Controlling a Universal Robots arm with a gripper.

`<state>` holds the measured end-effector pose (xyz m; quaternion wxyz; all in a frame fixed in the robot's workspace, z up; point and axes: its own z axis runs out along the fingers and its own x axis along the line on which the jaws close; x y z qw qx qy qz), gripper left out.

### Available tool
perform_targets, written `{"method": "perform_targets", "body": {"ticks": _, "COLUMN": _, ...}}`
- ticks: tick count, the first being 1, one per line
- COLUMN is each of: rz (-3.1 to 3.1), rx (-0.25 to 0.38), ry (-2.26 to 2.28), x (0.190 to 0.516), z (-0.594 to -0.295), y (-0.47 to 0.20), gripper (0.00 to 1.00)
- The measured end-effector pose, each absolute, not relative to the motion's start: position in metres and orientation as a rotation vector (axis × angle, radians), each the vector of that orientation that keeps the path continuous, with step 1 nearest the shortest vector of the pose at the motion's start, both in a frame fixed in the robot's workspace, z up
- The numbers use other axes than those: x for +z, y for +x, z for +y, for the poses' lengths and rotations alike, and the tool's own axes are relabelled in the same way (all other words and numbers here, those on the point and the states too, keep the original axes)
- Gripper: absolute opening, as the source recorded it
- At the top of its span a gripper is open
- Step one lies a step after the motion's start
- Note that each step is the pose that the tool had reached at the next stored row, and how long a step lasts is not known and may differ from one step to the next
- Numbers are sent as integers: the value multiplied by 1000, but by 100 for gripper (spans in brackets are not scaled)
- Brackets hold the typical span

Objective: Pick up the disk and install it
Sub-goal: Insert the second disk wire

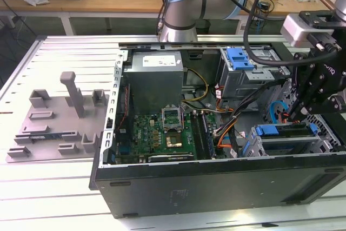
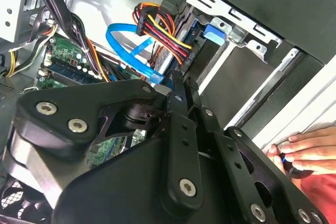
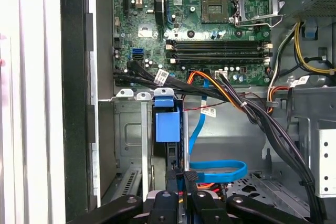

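Note:
The disk (image 1: 281, 131) stands on edge in the drive cage at the front corner of the open computer case, on the exterior view's right. Its blue carrier end (image 3: 167, 121) faces the motherboard. Red, yellow and black wires run to its other end (image 2: 210, 31). My gripper (image 1: 292, 116) hangs just above that cage, over the cabled end of the disk. In the second wrist view the gripper (image 2: 177, 80) has its black fingertips closed on something thin. The gripper (image 3: 181, 174) points down beside a flat blue cable (image 3: 218, 169).
A second cage with a bare blue latch (image 1: 240, 58) stands at the back of the case. A grey tray with upright posts (image 1: 59, 117) lies on the table at the exterior view's left. A person's hand (image 2: 304, 150) rests just outside the case wall. Cable bundles (image 3: 252, 114) cross beside the cage.

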<state>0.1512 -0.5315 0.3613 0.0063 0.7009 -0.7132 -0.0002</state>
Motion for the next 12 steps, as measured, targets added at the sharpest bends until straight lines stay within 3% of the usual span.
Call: {"method": "perform_targets", "body": {"ticks": 12, "rz": -2231, "rx": 0, "ry": 2194, "x": 357, "z": -532, "y": 151, "gripper": 16}}
